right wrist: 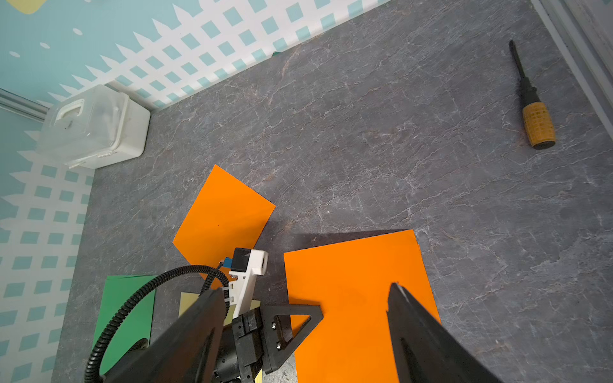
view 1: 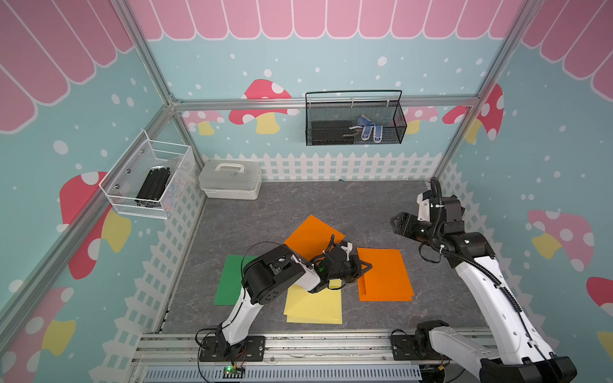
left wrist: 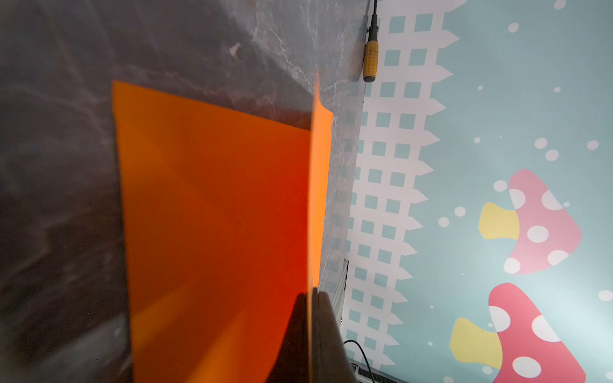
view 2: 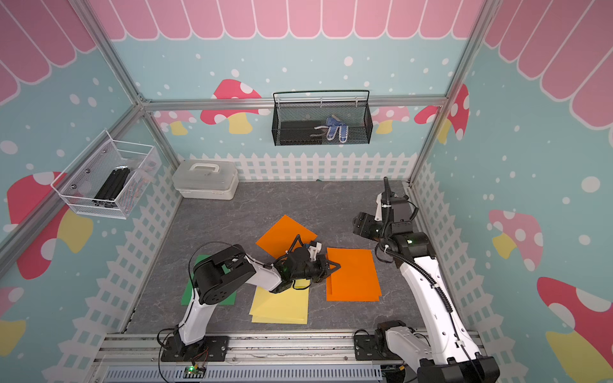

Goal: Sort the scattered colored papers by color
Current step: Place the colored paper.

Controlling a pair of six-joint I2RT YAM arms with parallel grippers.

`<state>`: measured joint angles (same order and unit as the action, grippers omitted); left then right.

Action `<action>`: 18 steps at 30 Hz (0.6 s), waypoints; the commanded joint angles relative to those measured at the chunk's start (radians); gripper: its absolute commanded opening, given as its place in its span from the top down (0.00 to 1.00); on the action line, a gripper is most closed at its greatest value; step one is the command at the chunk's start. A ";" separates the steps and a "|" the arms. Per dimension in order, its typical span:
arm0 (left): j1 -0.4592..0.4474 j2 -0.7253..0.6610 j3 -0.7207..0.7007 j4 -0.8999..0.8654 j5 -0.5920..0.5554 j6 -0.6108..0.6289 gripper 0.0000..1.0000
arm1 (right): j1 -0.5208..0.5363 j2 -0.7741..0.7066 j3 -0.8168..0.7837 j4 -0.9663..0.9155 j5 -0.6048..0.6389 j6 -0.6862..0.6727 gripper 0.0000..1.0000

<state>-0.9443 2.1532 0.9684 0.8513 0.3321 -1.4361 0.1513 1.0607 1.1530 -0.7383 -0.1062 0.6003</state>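
Left gripper [left wrist: 311, 298] jaws clamp an orange sheet [left wrist: 320, 165] edge, sheet ahead of them over a second orange sheet [left wrist: 205, 205]; right gripper [right wrist: 306, 288] jaws wide, empty; green sheet [view 1: 229, 285] and yellow stack [view 1: 315, 308] look sorted, stray orange sheet [view 1: 311, 233] beside left jaws not yet joined.

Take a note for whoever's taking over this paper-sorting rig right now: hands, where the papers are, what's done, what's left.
Left hand: shut on an orange sheet at the orange pile's edge.
Right hand: open, empty, off to the right.
Done: green paper, yellow pile, orange pile lie separate.
Left: settle the held sheet, then move the tilted orange sheet onto the orange pile.
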 commanded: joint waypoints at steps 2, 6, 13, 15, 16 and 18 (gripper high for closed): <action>0.007 -0.035 -0.020 0.029 -0.008 0.001 0.90 | -0.002 0.007 -0.008 -0.001 -0.001 0.010 0.20; 0.008 -0.053 -0.032 0.003 -0.011 0.011 0.78 | -0.002 0.008 -0.004 0.000 0.004 0.010 0.20; 0.012 -0.124 -0.062 -0.104 -0.028 0.060 0.63 | -0.002 0.010 -0.009 0.002 -0.001 0.015 0.20; 0.013 -0.153 -0.059 -0.170 -0.034 0.089 0.60 | -0.002 0.011 -0.010 0.008 -0.006 0.016 0.20; 0.015 -0.166 -0.057 -0.201 -0.039 0.102 0.60 | -0.002 0.012 -0.010 0.008 -0.007 0.018 0.20; 0.020 -0.191 -0.046 -0.288 -0.050 0.137 0.58 | -0.002 0.013 -0.012 0.011 -0.010 0.019 0.20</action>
<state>-0.9363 2.0121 0.9165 0.6922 0.3122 -1.3663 0.1513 1.0668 1.1530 -0.7361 -0.1070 0.6067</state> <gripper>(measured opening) 0.419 0.803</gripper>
